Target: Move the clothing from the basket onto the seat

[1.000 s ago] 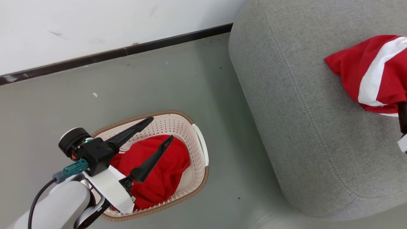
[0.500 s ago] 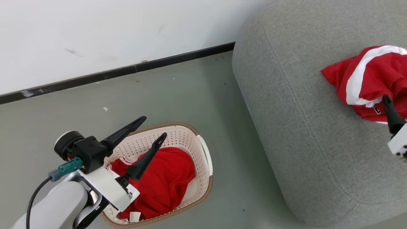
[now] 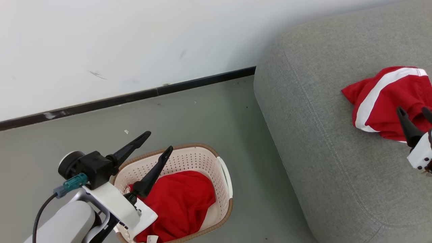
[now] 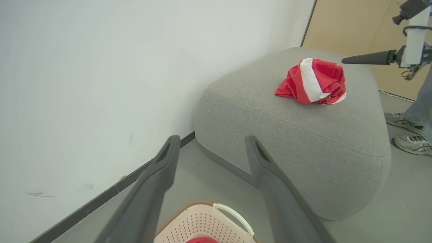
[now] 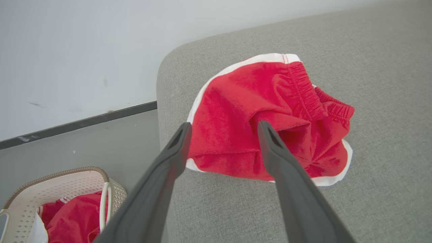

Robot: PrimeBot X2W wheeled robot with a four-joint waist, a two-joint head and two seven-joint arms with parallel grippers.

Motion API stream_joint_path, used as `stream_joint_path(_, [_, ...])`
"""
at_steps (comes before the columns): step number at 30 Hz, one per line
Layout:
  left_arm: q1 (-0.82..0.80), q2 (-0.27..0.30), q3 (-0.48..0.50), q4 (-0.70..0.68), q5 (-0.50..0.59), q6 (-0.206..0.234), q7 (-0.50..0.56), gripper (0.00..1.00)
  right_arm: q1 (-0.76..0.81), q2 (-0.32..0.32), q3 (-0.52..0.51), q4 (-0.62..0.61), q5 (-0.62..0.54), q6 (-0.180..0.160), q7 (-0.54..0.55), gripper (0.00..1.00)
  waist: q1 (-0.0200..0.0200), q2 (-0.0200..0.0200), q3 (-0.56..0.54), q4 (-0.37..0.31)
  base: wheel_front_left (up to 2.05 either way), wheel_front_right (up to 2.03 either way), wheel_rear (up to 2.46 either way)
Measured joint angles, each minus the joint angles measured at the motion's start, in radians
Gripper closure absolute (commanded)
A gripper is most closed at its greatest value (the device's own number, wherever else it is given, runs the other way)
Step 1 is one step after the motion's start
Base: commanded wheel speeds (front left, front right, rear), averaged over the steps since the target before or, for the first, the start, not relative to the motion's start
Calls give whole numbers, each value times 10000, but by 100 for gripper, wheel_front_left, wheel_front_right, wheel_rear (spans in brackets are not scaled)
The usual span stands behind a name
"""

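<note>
In the head view the left gripper hangs above the far left rim of the basket, its two dark fingers spread wide and holding nothing. The basket stands on the grey floor near the left, with red clothing bunched inside it and a white panel at its near left edge. To the right, on the seat, lies a red garment with a white stripe; the right gripper is at its near right edge, fingers parted and empty. In the left wrist view the left gripper points its splayed fingers over the basket toward the seat, where the red garment sits crumpled on top. The right gripper hovers above and just right of it, not touching. A person's shoes stand on the floor beyond the seat. In the right wrist view the right gripper frames the red garment between open fingers that clasp nothing. The basket with the red clothing is down on the floor at the left.
</note>
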Motion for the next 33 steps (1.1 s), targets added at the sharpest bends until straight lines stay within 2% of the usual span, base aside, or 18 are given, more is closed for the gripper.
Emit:
stream_joint_path(9, [401,-305,443,157,-144,192,0,0,-16,4,679,-1256,134,0,8,0,0,0,-509,319,0,0,0])
stream_joint_path(21, [1101,-441,1532,389,-203,635,-2,0,190,209,1492,-2345,353,0,-800,0,0,0,-1089,940,0,0,0])
stream_joint_path(33, [2112,-623,2685,477,-205,1129,-12,0,1143,437,1565,-2882,472,-2,-2090,0,0,0,-1590,1622,0,0,0])
